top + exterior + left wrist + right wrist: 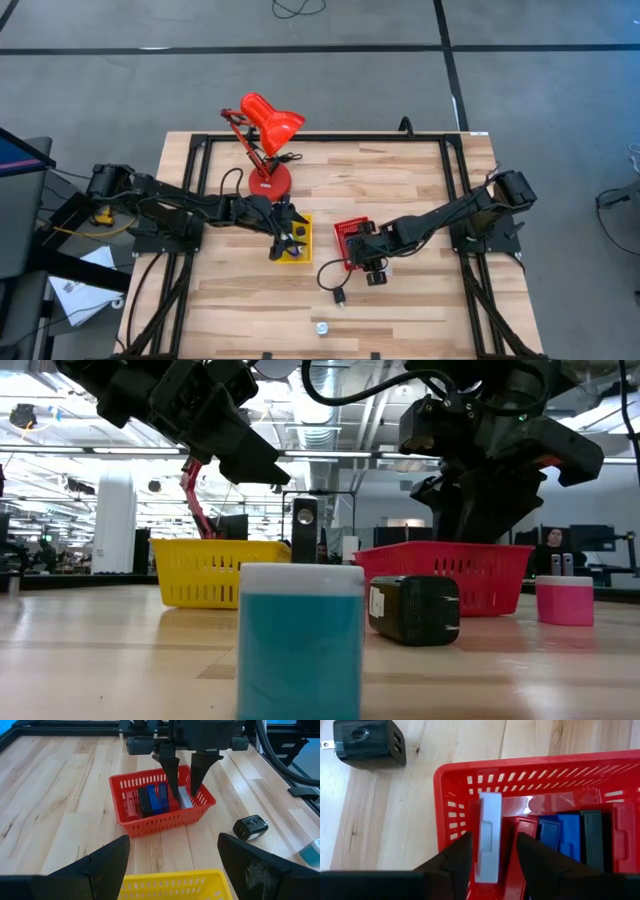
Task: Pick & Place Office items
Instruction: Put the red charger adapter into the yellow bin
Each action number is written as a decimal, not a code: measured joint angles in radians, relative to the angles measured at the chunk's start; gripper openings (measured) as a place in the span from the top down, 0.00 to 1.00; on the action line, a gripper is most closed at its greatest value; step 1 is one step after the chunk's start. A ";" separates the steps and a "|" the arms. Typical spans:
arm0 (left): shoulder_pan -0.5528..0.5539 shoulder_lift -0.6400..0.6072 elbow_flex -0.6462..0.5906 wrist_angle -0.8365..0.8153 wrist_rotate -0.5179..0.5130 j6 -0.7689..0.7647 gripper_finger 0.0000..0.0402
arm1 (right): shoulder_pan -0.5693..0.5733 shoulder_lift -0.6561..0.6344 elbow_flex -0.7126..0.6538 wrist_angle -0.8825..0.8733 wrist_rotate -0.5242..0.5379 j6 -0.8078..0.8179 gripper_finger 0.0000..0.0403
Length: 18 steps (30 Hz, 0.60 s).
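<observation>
Currently my right gripper (490, 855) sits low in the red basket (165, 817), fingers straddling a pale grey-white flat piece (489, 837) that stands on edge at the basket's end wall. In the right wrist view the fingers flank it with thin slivers of gap either side, so I judge this a release in progress, not a firm pinch; I cannot confirm contact. The piece is on edge, I think, because the basket is already packed that way: red, blue and black flat pieces (150, 800) are filed side by side like cards, and a flat drop would not fit.

My left gripper (172, 865) hovers above the yellow basket (295, 240), fingers spread wide, nothing between them. I read it as waiting.

Items outside the baskets: a black wall charger (367, 742) on the bare wood just beside the red basket, its prongs toward the table's front edge; a teal piece with white cap (300, 640) close to the low camera; a pink piece (565, 600) off to the side.

Surface: pale butcher-block table (420, 300) in a black frame, with a red desk lamp (265, 130) at the back. Beyond: grey floor with taped lines, an open lab with ceiling ducts and monitors, and a person seated far behind.
</observation>
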 joint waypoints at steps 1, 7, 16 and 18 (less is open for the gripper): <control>0.000 0.000 0.000 0.000 0.000 0.000 0.26 | 0.000 0.000 0.000 0.000 0.000 0.000 0.62; 0.000 0.000 0.000 -0.002 0.000 0.000 0.26 | 0.007 -0.063 -0.002 -0.079 -0.001 0.054 0.56; 0.000 0.000 0.000 -0.003 0.000 -0.038 0.26 | 0.090 -0.258 0.000 -0.283 0.076 0.434 0.55; 0.000 0.000 0.000 -0.002 0.000 -0.058 0.26 | 0.121 -0.267 -0.001 -0.346 0.106 0.550 0.55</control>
